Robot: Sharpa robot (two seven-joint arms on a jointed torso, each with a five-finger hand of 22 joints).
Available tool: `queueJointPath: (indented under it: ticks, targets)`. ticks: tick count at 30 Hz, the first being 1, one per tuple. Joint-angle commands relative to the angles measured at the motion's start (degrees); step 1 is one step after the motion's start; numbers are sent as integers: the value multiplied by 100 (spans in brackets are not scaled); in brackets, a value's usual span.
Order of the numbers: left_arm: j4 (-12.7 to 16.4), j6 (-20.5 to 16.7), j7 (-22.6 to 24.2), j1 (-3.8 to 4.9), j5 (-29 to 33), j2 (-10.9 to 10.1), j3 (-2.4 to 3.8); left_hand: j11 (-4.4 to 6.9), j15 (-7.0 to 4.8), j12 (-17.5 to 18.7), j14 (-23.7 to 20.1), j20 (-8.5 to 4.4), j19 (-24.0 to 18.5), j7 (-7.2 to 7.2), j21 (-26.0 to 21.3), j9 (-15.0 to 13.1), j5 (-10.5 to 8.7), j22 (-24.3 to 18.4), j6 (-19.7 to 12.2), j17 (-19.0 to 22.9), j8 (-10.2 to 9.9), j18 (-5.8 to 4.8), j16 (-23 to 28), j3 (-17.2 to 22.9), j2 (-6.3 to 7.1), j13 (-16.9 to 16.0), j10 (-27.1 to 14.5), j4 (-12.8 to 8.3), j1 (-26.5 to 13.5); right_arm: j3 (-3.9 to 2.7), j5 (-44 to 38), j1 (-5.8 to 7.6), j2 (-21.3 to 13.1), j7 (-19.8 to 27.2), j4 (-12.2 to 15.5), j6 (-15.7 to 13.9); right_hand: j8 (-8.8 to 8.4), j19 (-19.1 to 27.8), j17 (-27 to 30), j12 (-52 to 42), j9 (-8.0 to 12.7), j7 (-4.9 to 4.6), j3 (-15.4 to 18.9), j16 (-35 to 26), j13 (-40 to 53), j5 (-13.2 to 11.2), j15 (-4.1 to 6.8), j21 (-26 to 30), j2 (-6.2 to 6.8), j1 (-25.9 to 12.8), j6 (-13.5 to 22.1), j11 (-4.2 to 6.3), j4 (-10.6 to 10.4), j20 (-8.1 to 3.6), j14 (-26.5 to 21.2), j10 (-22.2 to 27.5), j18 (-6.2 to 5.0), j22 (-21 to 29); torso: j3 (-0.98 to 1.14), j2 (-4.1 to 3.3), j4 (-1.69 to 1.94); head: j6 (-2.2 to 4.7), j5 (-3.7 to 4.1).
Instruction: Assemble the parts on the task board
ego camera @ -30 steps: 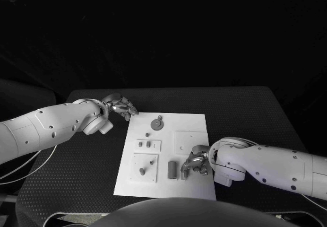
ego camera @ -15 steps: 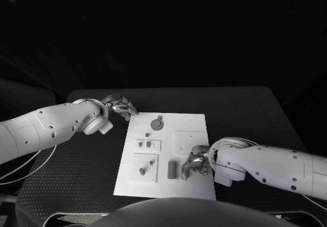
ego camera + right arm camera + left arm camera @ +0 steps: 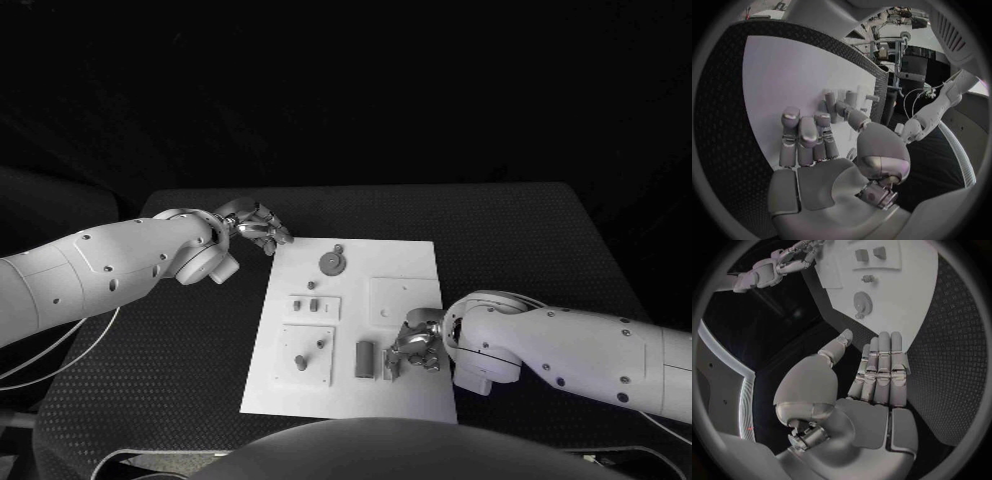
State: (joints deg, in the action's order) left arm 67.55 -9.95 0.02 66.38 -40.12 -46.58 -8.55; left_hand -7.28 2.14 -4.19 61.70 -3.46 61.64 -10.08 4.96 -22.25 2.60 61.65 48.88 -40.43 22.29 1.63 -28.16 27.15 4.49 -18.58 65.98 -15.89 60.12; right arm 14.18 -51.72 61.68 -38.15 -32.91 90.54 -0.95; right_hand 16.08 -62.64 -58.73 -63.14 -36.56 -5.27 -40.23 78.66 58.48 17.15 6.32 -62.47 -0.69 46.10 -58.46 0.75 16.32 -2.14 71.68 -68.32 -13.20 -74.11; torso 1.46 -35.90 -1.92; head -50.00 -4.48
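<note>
Parts (image 3: 365,358) lie scattered over the task board (image 3: 411,255) in the middle of the table (image 3: 519,230): a round disc (image 3: 332,263) near the far end, small pieces in the raised frames along the board's left side, and an upright block close to your right hand (image 3: 414,345). That hand sits over the board's near right portion, fingers curled toward the block; whether it actually grips anything you cannot tell. Your left hand (image 3: 254,227) hovers just off the board's far left corner, fingers extended together and holding nothing. Watch the right hand: a careless close could tip the block or knock its neighbour out of place. The board looks unfixed, so a sideways push may slide it.
</note>
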Motion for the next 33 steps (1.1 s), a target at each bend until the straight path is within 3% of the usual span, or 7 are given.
queueJointPath:
  ticks: [1, 19, 33]
  targets:
    - [9, 56, 18, 6, -19, 0, 2, 12, 16, 5, 41, 12, 7, 4, -20, -8, 25, 7, -52, -6, 1, 64, 39, 22, -9, -7, -39, -4, -35, -4, 162, -11, 21, 131, 41, 85, 30, -7, -7, -23, -1, 0, 40, 22, -6, 15, 16, -36, -81, 22, -52, 27, -1, 0, 21, -61, -180, -4, 0, -1, 3, 0, -2]
    - [6, 68, -1, 6, -39, 4, 2, 11, 17, 5, 42, 12, 6, 4, -23, -9, 25, 9, -52, -14, 2, 63, 47, 22, -8, -7, -40, -4, -35, -4, 293, -11, 11, 111, 35, 107, 29, -12, 11, -15, 5, 1, 69, 12, -17, 17, 19, -31, -18, -59, -50, 28, -35, 9, 16, -64, -180, 3, 4, -1, -3, 0, 0]
    - [5, 67, -2, 6, -39, 4, 2, 11, 17, 5, 43, 13, 6, 4, -25, -9, 25, 11, -53, -19, 1, 63, 52, 22, -6, -7, -41, -4, -35, -4, 272, -12, 19, 142, -1, 98, -102, 9, 109, 12, 91, -71, 113, -66, -17, 19, -4, 31, 603, -367, 194, -35, -325, -7, -98, 50, -180, 51, 3, -1, -3, 0, 1]
